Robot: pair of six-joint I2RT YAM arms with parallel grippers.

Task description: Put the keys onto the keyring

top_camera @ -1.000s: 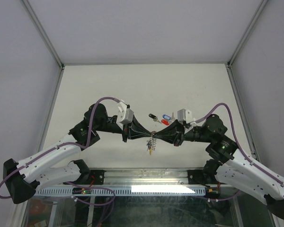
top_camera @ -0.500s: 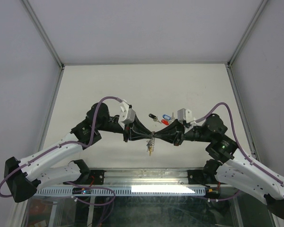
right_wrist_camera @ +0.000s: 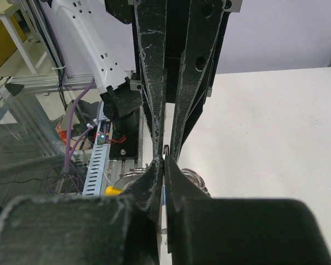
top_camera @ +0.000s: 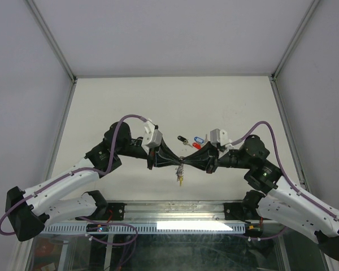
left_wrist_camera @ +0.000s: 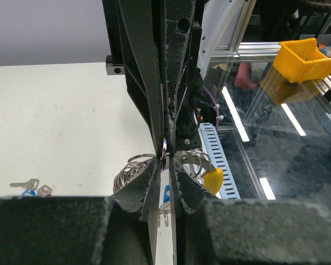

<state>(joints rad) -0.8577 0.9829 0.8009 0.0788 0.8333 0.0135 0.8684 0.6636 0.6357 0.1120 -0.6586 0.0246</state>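
Hanging beneath the meeting tips over the near part of the table (top_camera: 158,101), the keyring (top_camera: 181,171) is pinched by the fully closed right gripper (top_camera: 186,163), while the left gripper (top_camera: 177,164) is seen barely parted, its hold unclear.

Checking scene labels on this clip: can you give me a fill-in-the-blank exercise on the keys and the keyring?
1. The keyring is silvery apart from one ___ arc.
2. The loose keys on the table carry black, red and ___ tags.
3. A bunch of keys hangs ___ the spot where the left end effector and the right end effector meet tip to tip.

Missing words: yellow; blue; below.
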